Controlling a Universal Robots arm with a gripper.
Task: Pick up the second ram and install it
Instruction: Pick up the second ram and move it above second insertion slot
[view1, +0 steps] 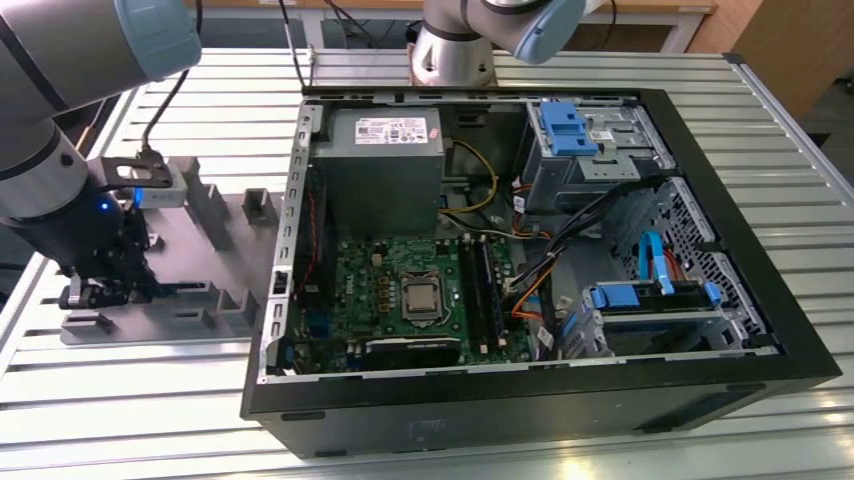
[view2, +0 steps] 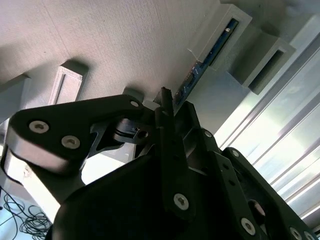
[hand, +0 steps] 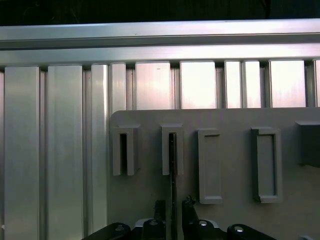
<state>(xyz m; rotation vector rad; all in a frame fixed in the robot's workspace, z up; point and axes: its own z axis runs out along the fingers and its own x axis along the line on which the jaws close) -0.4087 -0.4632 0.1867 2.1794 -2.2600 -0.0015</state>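
The second ram (view2: 210, 52) is a thin blue stick standing on edge in a slotted block of the grey tray (view1: 214, 262). In the first wrist view the second ram (hand: 173, 170) shows edge-on, running from its block down between my fingers. My gripper (hand: 173, 206) straddles the stick's middle, one fingertip on each side with a small gap to the board, so it is open. In the exterior view, my gripper (view1: 96, 292) hangs low over the tray at the exterior view's left. The gripper (view2: 179, 107) sits around the stick's middle.
The open black computer case (view1: 747, 250) lies to the exterior view's right of the tray, with the grey power supply (view1: 380, 165) and green motherboard (view1: 394, 285) with long black slots (view1: 478, 290) inside. Other upright tray blocks (hand: 265, 165) flank the stick. The slatted metal table (view1: 134, 400) runs underneath.
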